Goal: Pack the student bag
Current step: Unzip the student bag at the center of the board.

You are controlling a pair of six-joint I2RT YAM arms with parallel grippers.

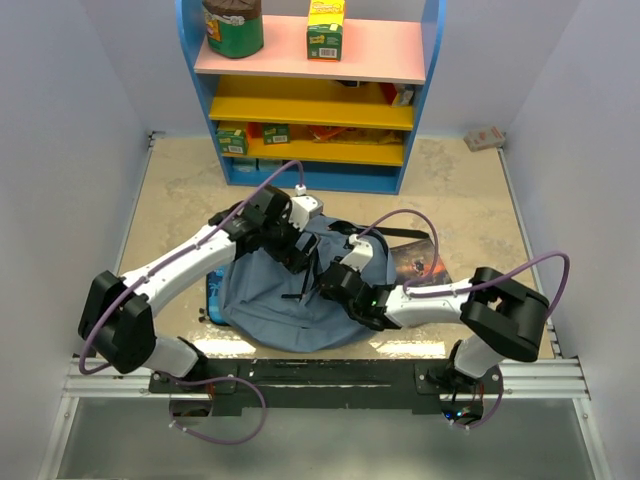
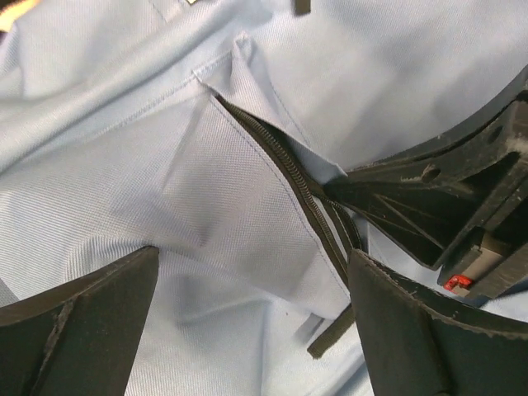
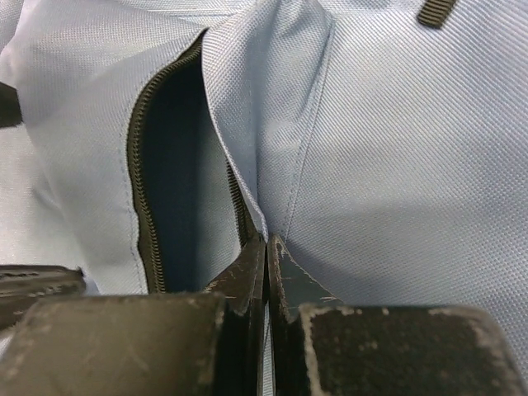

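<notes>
Tabletop (image 1: 470, 190) of beige speckled material fills the middle of the top view. A blue-framed shelf unit (image 1: 432, 40) with one pink and two yellow boards stands at the upper centre.

The soft grey-blue fabric student bag (image 1: 265, 310) lies flat on the tabletop in the lower centre of that view, between the two arms and just above their mounting rail. It fills most of both wrist views (image 2: 124, 165) (image 3: 396, 165).

A flat book with a dark illustrated cover (image 1: 420, 262) protrudes from under the bag's right edge. A bright-blue flat item (image 1: 212, 295) shows at the bag's left edge, mostly hidden.

The left gripper (image 1: 292, 252) hangs over the upper middle of the bag. Its fingers are spread wide and grasp nothing (image 2: 252, 256); grey-blue fabric lies between them.

The right gripper (image 1: 335, 285) sits on the bag, right of centre. Its fingers are pressed together (image 3: 266, 243) and pinch the fabric edge beside the dark zipper (image 3: 136, 165). The zipper is parted, exposing dark lining in the left half of the right wrist view.

A green cylindrical canister (image 1: 233, 25) and a yellow-green carton (image 1: 325, 30) stand on the pink board.
</notes>
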